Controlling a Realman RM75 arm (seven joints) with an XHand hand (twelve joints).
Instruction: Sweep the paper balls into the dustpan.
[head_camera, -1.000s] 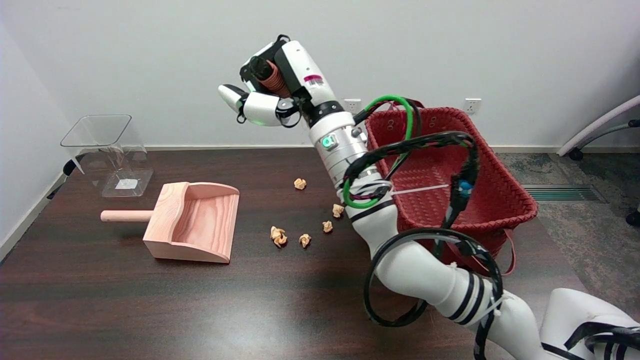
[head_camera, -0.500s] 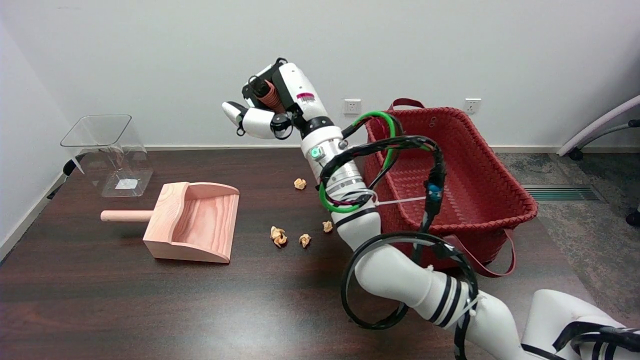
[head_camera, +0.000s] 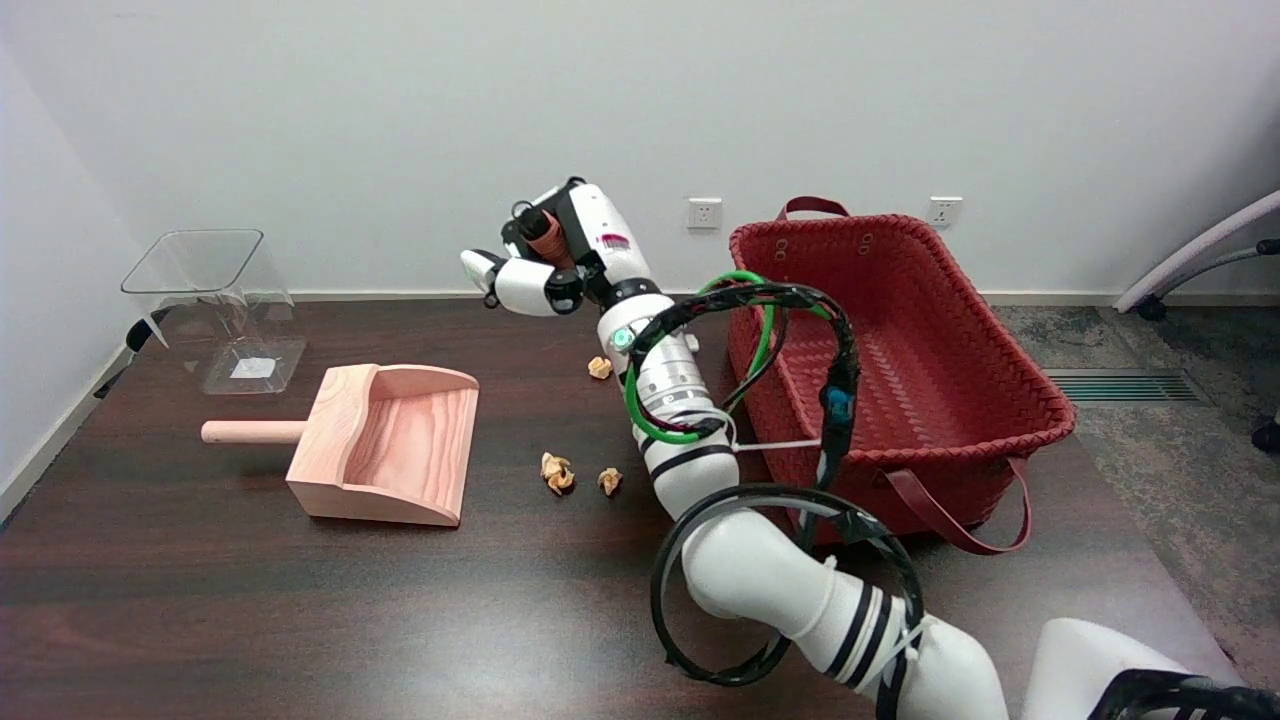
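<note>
The wooden dustpan (head_camera: 385, 445) lies at the table's left, its mouth facing right and its round handle (head_camera: 250, 432) pointing left. Paper balls lie to its right: one (head_camera: 600, 367) farther back beside my forearm, a double clump (head_camera: 556, 473) and a single one (head_camera: 609, 481) nearer. My right hand (head_camera: 545, 265) is raised above the table's far side, behind the balls, and grips a brown ribbed object (head_camera: 545, 232) with a black end. My forearm hides the table just right of the balls.
A red woven basket (head_camera: 1000, 400) with strap handles stands at the right, close to my arm's cables. A clear plastic container (head_camera: 215, 305) sits at the far left corner. The wall runs right behind the table.
My right arm has come down and swung left, bringing the hand lower with the brown object still in it. The forearm now covers two balls that showed earlier.
</note>
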